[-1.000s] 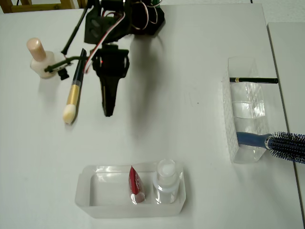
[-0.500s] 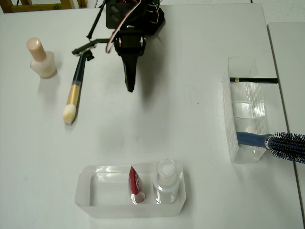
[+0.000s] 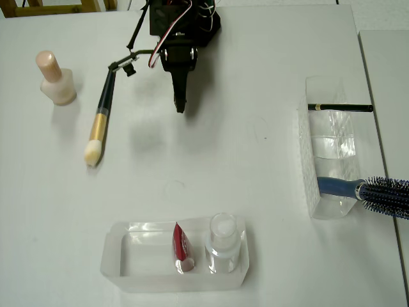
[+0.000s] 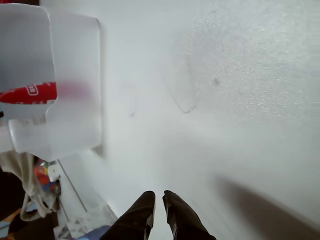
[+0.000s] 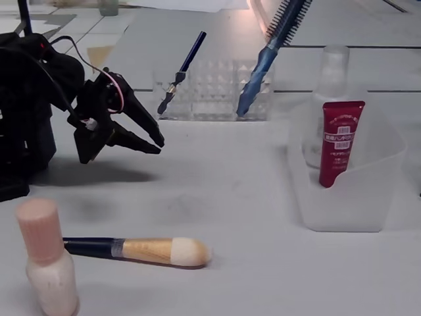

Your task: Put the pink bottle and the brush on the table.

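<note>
The pink bottle [image 3: 56, 80] stands upright on the white table [image 3: 255, 166] at the far left of the overhead view. The brush [image 3: 100, 121] lies flat just right of it, cream tip toward the picture's bottom. In the fixed view the pink bottle [image 5: 46, 263] and the brush [image 5: 138, 250] sit in the foreground, side by side. My gripper [image 3: 180, 107] hangs above the table right of the brush, close to the arm's base. The gripper [image 5: 158, 146] is shut and holds nothing. In the wrist view the gripper [image 4: 159, 196] points at bare tabletop.
A clear tray [image 3: 121, 262] at the front holds a red tube [image 3: 182, 248] and a clear white-capped bottle [image 3: 223, 242]. At the right, a clear organizer [image 3: 329, 150] carries a thin black stick [image 3: 339, 107] and a blue hairbrush [image 3: 377, 190]. The table's right edge lies just beyond it.
The arm pulled back from the brush and bottle toward its base, swinging the gripper right and up in the overhead view. Brush and bottle stayed where they lay.
</note>
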You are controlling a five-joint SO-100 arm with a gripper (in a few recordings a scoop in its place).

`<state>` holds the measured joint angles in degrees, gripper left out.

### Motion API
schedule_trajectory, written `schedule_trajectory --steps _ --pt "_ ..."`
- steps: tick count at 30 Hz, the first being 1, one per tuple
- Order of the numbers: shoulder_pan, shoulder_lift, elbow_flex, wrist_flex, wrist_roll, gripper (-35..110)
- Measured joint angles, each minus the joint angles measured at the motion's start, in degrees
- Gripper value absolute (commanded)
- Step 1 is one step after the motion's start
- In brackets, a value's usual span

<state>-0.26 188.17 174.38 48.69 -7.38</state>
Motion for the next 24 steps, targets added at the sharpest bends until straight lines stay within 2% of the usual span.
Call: schedule_trajectory --steps 16,18,24 --pt "0.0 0.4 0.0 2.3 0.3 0" --pt "0.0 0.4 0.0 2.3 0.3 7" --pt "0.0 0.4 0.0 2.3 0.3 1"
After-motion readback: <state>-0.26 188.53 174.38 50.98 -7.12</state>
